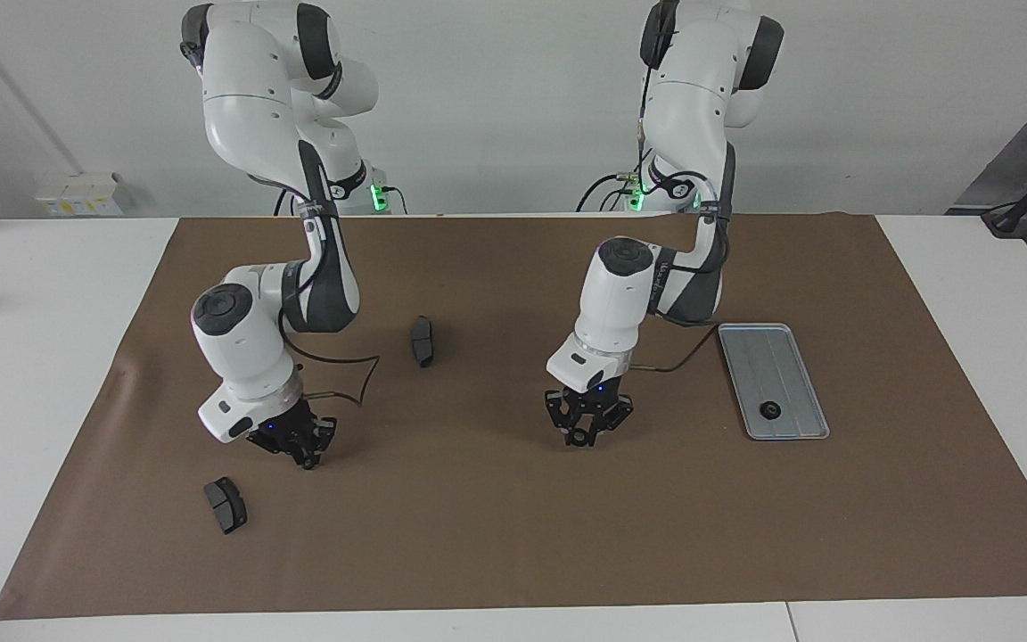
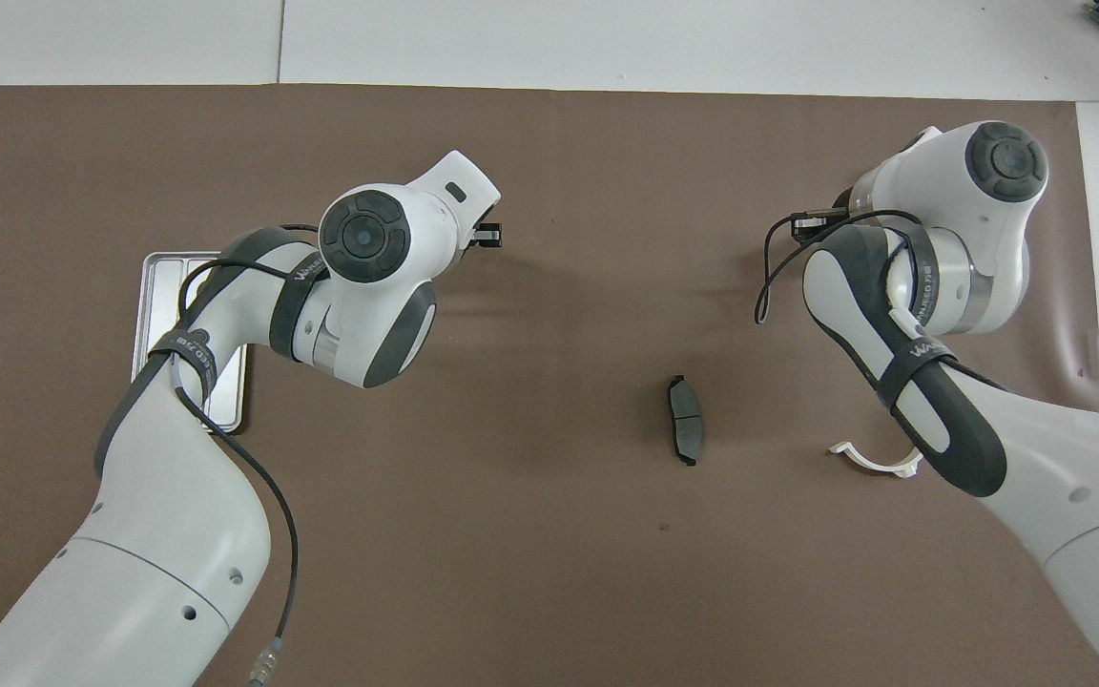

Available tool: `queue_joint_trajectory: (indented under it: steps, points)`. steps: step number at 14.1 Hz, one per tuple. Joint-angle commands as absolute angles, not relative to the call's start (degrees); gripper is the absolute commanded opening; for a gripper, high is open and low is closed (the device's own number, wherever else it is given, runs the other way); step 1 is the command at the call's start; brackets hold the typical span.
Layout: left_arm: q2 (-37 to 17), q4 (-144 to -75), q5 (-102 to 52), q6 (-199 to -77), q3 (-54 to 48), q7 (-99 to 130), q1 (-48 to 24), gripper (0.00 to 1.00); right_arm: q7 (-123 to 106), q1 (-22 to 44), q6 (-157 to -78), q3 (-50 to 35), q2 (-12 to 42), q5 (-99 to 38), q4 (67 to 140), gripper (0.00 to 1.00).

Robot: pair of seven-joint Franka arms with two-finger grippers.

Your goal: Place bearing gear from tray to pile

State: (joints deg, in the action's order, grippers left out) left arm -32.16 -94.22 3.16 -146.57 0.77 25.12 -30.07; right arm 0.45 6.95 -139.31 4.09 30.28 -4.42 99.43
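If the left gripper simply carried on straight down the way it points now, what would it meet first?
Most likely bare brown mat: the left gripper points down over open mat, clear of the tray, though its height is hard to judge.

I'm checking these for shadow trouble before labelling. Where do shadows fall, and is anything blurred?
Facing view: soft dark patches lie on the brown mat under the left end effector and right end effector; nothing is blurred. Overhead view: a broad faint shadow spreads beside the left arm; edges look crisp.

A plain white wall rises past a white table under a brown mat
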Motion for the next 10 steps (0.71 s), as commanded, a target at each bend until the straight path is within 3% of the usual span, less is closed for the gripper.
queue_joint_trajectory:
  steps: [1, 2, 6, 10]
  points:
    - [-31.7, -95.0, 3.5, -147.5, 1.6, 25.7, -30.6, 0.78, -0.4, 6.8, -140.5, 3.4, 28.0, -5.8, 102.4, 0.99]
    - [-31.6, -95.0, 3.5, -146.3, 1.8, 25.7, -30.6, 0.87, -0.1, 6.9, -140.3, 3.4, 27.5, -5.9, 102.1, 1.0]
    - [-28.1, -95.4, 3.7, -138.7, 2.2, 24.2, -28.4, 0.87, 2.1, 9.6, -134.5, 3.4, 23.9, -5.8, 99.5, 1.0]
    - [-19.6, -104.6, 3.6, -136.5, 2.1, 13.8, -23.1, 0.9, 12.9, 17.2, -128.9, 3.4, 25.2, -4.6, 91.4, 1.0]
